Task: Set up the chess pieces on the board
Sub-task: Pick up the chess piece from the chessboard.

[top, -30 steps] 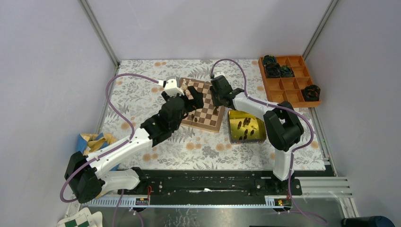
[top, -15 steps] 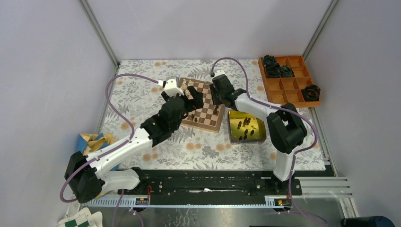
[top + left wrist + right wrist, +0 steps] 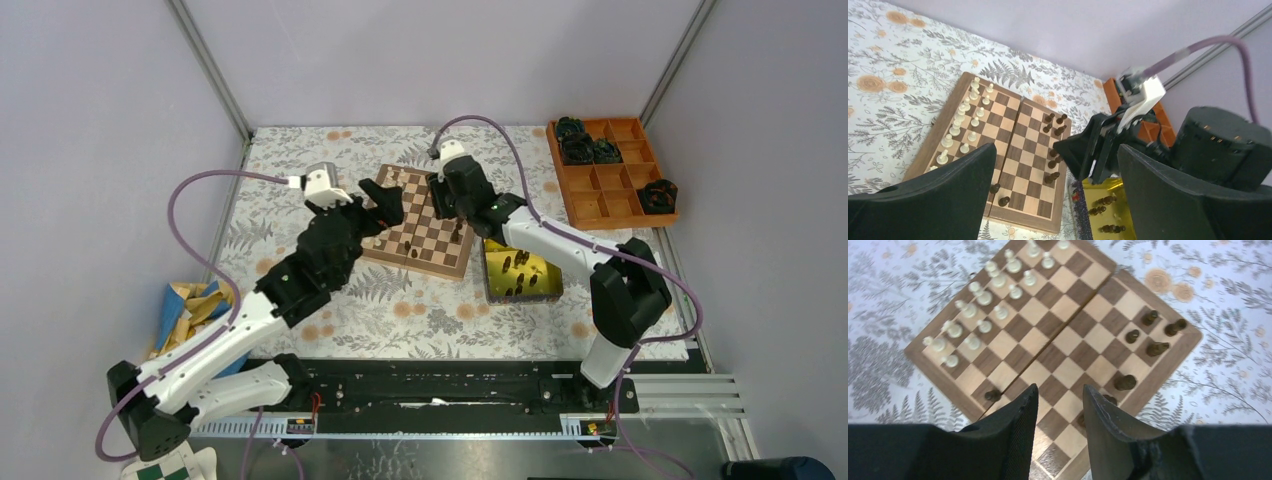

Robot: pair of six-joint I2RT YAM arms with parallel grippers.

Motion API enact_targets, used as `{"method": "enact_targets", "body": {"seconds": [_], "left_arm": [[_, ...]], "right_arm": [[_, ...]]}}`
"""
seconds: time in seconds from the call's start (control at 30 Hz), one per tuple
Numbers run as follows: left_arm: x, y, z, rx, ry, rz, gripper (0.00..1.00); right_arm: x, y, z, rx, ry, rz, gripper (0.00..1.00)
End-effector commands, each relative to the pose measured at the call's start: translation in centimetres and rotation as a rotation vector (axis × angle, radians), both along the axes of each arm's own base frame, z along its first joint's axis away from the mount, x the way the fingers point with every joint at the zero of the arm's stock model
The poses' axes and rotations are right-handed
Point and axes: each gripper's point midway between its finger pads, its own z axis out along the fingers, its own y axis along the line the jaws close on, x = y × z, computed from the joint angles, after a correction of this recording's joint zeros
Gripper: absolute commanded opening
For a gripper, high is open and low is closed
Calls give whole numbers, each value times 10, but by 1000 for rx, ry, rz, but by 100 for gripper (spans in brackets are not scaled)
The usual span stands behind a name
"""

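Observation:
The board [image 3: 432,250] lies in the middle of the table. Cream chess pieces [image 3: 970,120] stand in two rows along its left side; several dark chess pieces [image 3: 1054,125] stand on its right side. More dark pieces [image 3: 515,265] lie in the yellow tin [image 3: 548,292] beside the board. My left gripper [image 3: 385,208] is open and empty above the board's left edge; in its own view [image 3: 1057,147] its jaws stand wide apart. My right gripper [image 3: 443,200] hovers over the board's right half, and in its own view [image 3: 1060,390] it is open and empty above the board [image 3: 1068,340].
An orange compartment tray [image 3: 610,185] with black gear-like lumps [image 3: 578,140] stands at the back right. A blue box of wooden bits [image 3: 195,305] sits at the left edge. A green-and-white checkered sheet [image 3: 165,468] lies at the near left.
My left arm has drawn back to the left, from over the board's middle to its left edge. My right gripper has shifted left and farther over the board.

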Motion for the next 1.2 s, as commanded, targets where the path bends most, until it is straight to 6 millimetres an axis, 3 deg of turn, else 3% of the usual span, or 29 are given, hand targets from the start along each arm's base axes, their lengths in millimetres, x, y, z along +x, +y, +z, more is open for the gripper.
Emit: {"method": "enact_targets", "body": {"seconds": [0.0, 0.17, 0.33, 0.67, 1.17], "left_arm": [[-12, 24, 14, -13, -16, 57, 99], [-21, 34, 19, -25, -18, 62, 99], [-24, 39, 18, -11, -14, 69, 99], [-24, 41, 15, -7, -18, 73, 99], [-24, 43, 14, -1, -27, 80, 99]], "right_arm": [[-14, 36, 24, 24, -59, 121, 46], [-31, 71, 0, -4, -22, 230, 50], [-39, 89, -29, -27, 21, 281, 51], [-41, 99, -67, -67, 86, 319, 52], [-34, 105, -85, -98, 115, 313, 48]]}}
